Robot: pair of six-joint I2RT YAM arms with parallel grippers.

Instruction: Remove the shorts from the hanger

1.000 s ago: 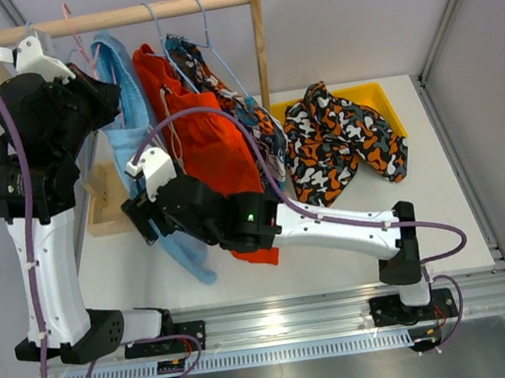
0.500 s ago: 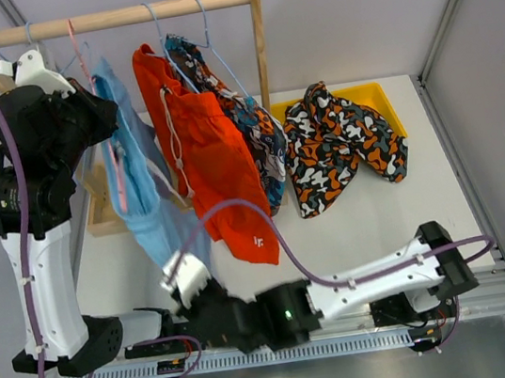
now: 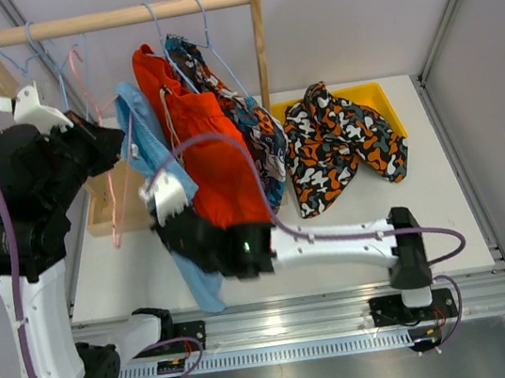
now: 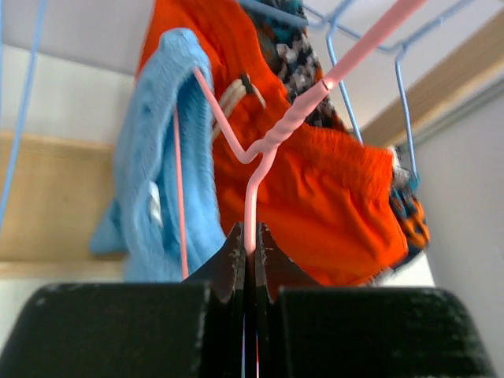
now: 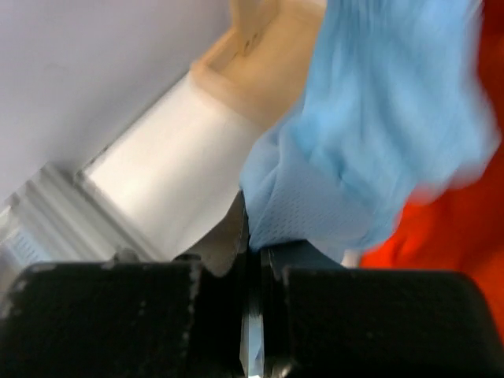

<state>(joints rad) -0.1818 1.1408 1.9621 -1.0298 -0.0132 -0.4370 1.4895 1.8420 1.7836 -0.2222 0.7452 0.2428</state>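
Note:
My left gripper (image 3: pixel 115 139) (image 4: pixel 252 236) is shut on the neck of a pink wire hanger (image 3: pixel 121 197) (image 4: pixel 293 124), held below and in front of the wooden rail (image 3: pixel 113 18). Light blue shorts (image 3: pixel 162 169) (image 4: pixel 157 181) drape over that hanger and trail down toward the table's front. My right gripper (image 3: pixel 171 242) (image 5: pixel 253 248) is shut on a fold of the light blue shorts (image 5: pixel 378 134). Red-orange shorts (image 3: pixel 210 157) (image 4: pixel 323 189) and patterned shorts (image 3: pixel 250 123) hang on blue hangers to the right. Camouflage shorts (image 3: pixel 341 142) lie in the yellow bin (image 3: pixel 383 93).
Bare blue wire hangers (image 3: pixel 31 53) hang at the rail's left end. The rack's wooden base (image 3: pixel 104 216) (image 5: pixel 268 63) sits under my left arm, its right post (image 3: pixel 261 45) beside the bin. A metal rail (image 3: pixel 301 320) runs along the table's near edge.
My left arm has drawn the pink hanger down and away from the rail. My right arm swung out toward the front rail, then came back, now shut on the blue shorts.

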